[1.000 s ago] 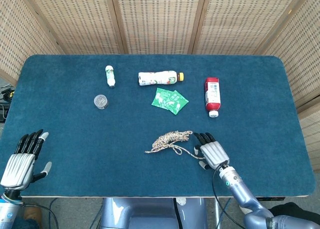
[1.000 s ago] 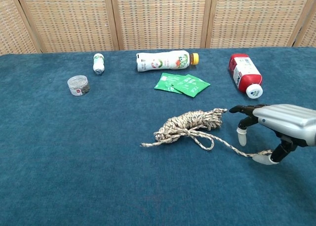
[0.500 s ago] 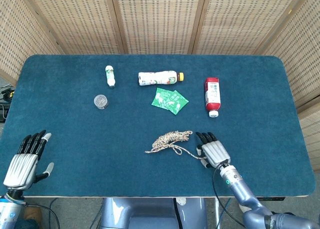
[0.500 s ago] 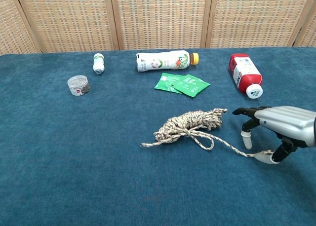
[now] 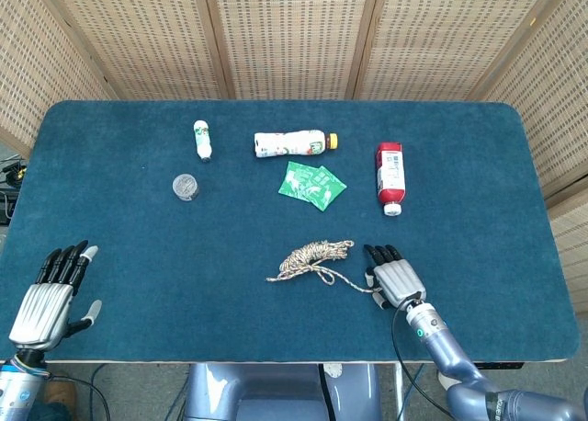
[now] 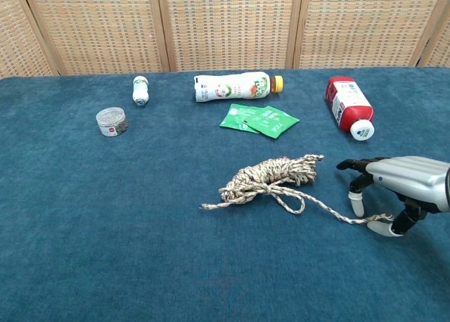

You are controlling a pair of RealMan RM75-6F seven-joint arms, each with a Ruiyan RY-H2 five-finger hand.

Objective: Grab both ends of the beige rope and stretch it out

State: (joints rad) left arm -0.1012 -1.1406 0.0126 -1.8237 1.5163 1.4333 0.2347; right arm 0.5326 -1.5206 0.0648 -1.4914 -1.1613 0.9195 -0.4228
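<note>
The beige rope (image 5: pixel 310 257) (image 6: pixel 271 178) lies in a loose bundle at the table's front middle. One short end points left. A long tail (image 6: pixel 330 209) trails right to my right hand (image 5: pixel 393 278) (image 6: pixel 402 185). That hand hovers low over the cloth with its fingers spread, and its thumb tip (image 6: pixel 382 228) touches the tail's end; no finger visibly closes on the rope. My left hand (image 5: pixel 48 292) hovers open at the front left corner, far from the rope, and shows only in the head view.
Across the back of the blue table (image 5: pixel 138 219) lie a small white bottle (image 5: pixel 202 139), a grey-capped jar (image 5: pixel 185 186), a white bottle with a yellow cap (image 5: pixel 292 143), green sachets (image 5: pixel 311 184) and a red bottle (image 5: pixel 390 176). Wicker screens stand behind.
My right hand has slid slightly right and nearer the front edge along the rope's tail. My left hand has barely moved. The bundle has not moved.
</note>
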